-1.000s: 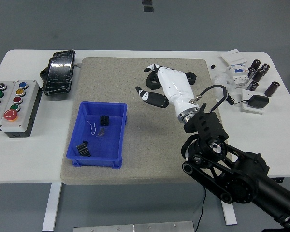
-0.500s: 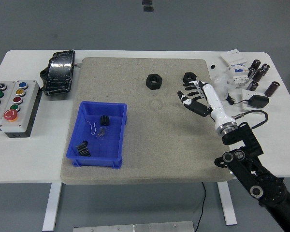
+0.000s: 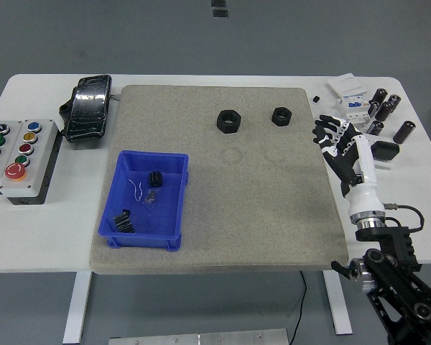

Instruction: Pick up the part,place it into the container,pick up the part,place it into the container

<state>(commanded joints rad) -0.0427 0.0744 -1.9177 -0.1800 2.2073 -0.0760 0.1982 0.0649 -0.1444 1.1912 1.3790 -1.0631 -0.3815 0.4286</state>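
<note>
Two black hex nuts lie on the grey mat: a larger one (image 3: 230,120) and a smaller one (image 3: 281,116) to its right. The blue container (image 3: 171,205) sits on the mat's left part and holds several small black parts (image 3: 155,178). My right hand (image 3: 337,141) is at the mat's right edge, right of the smaller nut, fingers spread and holding nothing. The left arm does not show.
A black pedal (image 3: 89,107) and a button box (image 3: 18,149) stand at the left. At the far right lie black cylinders (image 3: 384,104), a white breaker (image 3: 350,98) and a black adapter with cable (image 3: 384,150). A small black bit (image 3: 317,98) lies near the mat's corner.
My right arm has drawn back from over the nuts to the right and toward the near edge, uncovering both nuts. The hand stays open and empty.
</note>
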